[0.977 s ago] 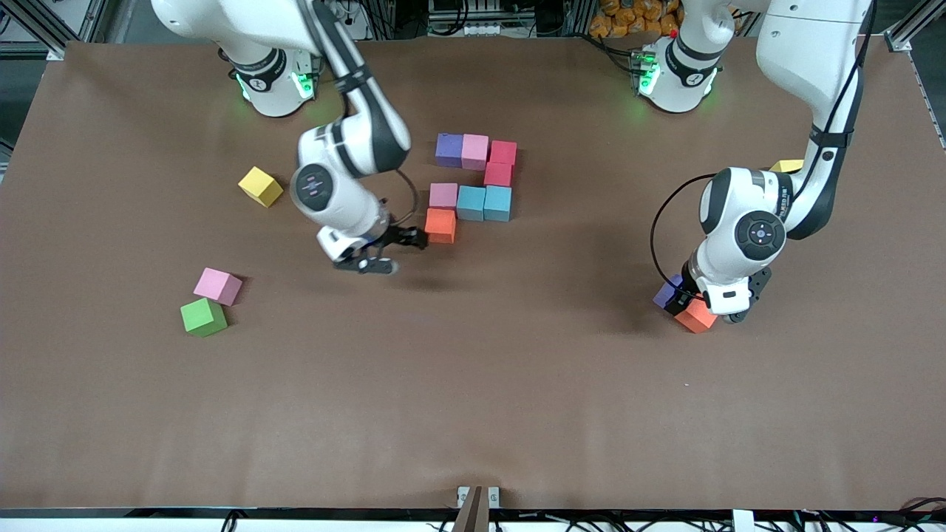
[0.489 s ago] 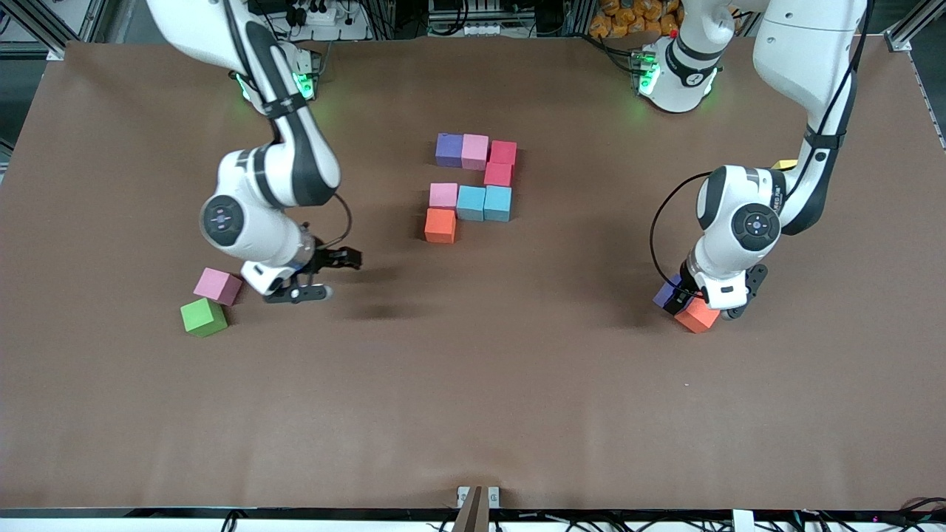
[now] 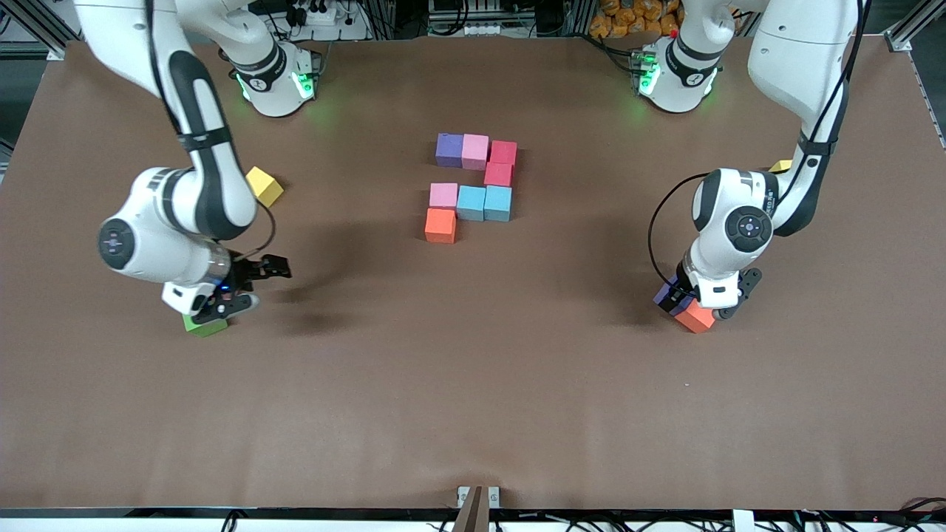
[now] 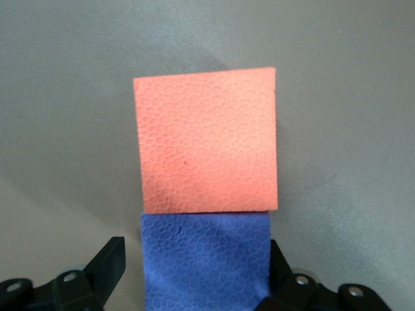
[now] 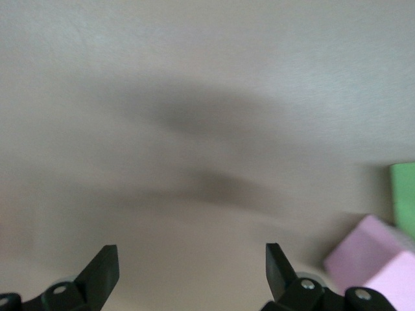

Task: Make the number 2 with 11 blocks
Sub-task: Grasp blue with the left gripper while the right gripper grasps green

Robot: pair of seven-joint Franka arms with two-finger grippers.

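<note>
Starting nearest the front camera, we find two loose pairs of blocks, one at each end of the table.

Toward the right arm's end lies the green block, only its near edge showing under the right gripper. That gripper hangs over it with its fingers spread wide and nothing between them. In the right wrist view the same spread fingers frame bare table, with the green block and a loose pink block at the edge, close together.

Toward the left arm's end, the loose orange block sits touching the loose purple block, the orange one slightly nearer. The left gripper is down at the table, astride the purple block. In the left wrist view one finger lies against the purple block, while the other finger stands off with a gap, so we call it released, not yet clamped. The orange block lies clear of the fingers.

Farther back, mid-table, the number 2 is partly built from eight cubes. Its nearest piece is an orange cube. Above it in the front view runs a row of pink and two light blue, then one red, then a farthest row of purple, pink and red.

One yellow cube rests beside the right arm, another peeks out by the left arm.
</note>
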